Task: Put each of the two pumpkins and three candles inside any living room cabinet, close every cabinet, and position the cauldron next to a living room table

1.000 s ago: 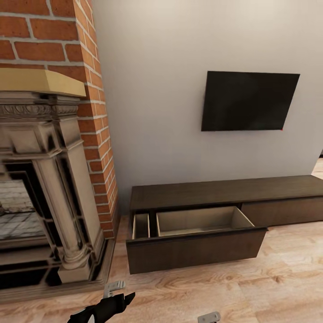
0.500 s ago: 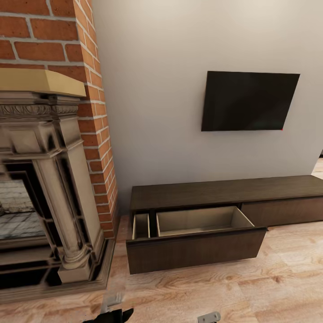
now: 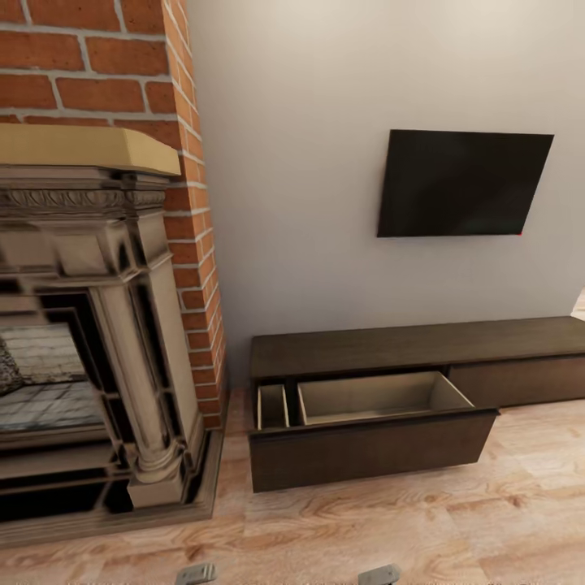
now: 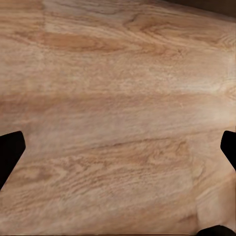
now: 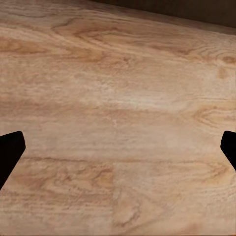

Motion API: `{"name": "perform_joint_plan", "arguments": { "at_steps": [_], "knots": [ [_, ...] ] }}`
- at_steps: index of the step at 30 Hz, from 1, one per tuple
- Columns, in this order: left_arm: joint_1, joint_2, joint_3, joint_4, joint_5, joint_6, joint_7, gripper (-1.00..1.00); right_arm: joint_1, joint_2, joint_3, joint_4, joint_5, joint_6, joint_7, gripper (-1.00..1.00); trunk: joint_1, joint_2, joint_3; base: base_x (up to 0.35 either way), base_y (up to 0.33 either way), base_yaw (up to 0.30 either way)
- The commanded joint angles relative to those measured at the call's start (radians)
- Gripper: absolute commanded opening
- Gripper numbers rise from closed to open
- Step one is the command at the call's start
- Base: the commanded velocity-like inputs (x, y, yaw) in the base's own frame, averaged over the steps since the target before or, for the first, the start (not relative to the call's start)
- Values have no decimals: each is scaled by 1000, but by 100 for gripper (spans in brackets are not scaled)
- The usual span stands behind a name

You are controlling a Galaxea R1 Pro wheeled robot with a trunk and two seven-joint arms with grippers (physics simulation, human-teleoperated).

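Ahead of your grippers, cabinet stood against wall, left drawer pulled out, tan inside bare. Left gripper had fingers spread wide over plank floor, gripping nothing; right gripper likewise. Fireplace lay left of them.

cabinet right of fireplace, below television

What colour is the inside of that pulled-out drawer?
Pale tan inside the drawer, against the cabinet's dark-brown wood; the head view shows it best.
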Motion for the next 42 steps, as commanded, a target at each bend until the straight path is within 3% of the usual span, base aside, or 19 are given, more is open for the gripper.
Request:
{"name": "perform_joint_plan", "arguments": {
  "at_steps": [1,10,15,28,30,31,33,37,42],
  "knots": [
    [-1,0,6,1,-3,1,-5,100,-1,1,6,2,-2,-4,-4,100,0,-1,-1,-82,307,0],
    [-1,2,7,1,-3,1,-4,100,-2,1,5,2,-2,-4,-4,100,0,-1,-1,-135,301,0],
    [-1,21,9,1,1,1,-3,100,-1,1,5,2,-2,-4,-4,100,0,-1,-1,-107,308,0],
    [-1,41,13,1,5,4,26,100,0,1,5,2,-2,-4,-4,100,0,-1,-1,-42,313,0],
    [-1,57,15,0,8,8,39,100,-1,1,5,2,-2,-4,-4,100,0,-1,-1,-2,313,0],
    [-1,92,19,-29,10,98,99,100,0,1,5,2,-2,-4,-4,100,0,-1,-1,0,310,0],
    [-1,113,20,-95,10,230,167,100,0,1,4,2,-2,-4,-4,100,0,-1,-1,0,302,0],
    [-1,127,21,-137,10,294,253,100,-1,1,3,1,-2,-4,-4,100,0,-1,-1,0,297,0],
    [-1,136,21,-149,9,315,360,100,0,1,-3,1,-2,-5,-4,100,0,-1,-1,0,297,0]
  ]
}}
